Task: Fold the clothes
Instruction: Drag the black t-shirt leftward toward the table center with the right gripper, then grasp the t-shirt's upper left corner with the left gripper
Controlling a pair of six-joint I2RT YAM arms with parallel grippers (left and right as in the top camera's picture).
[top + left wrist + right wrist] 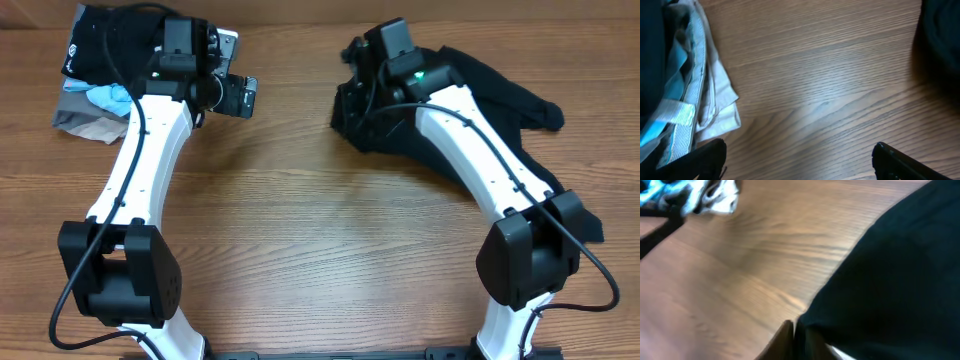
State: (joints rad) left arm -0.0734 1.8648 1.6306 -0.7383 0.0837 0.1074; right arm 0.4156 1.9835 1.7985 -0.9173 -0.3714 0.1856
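The black garment (500,90) lies bunched at the table's back right; it fills the right side of the right wrist view (890,280). My right gripper (355,85) is at the garment's left edge, and its fingers (795,340) are shut on a fold of the black fabric well above the wood. A thin white strip (837,352) shows beside the fingers. My left gripper (240,95) is at the back left, open and empty, with its fingertips (800,160) wide apart over bare wood. A dark corner of the garment (942,35) shows in the left wrist view.
A stack of folded pieces sits at the back left corner: a black one with a white logo (85,45), a light-blue one (110,97) and grey-beige ones (85,122). The stack's edge (695,100) lies just left of my left gripper.
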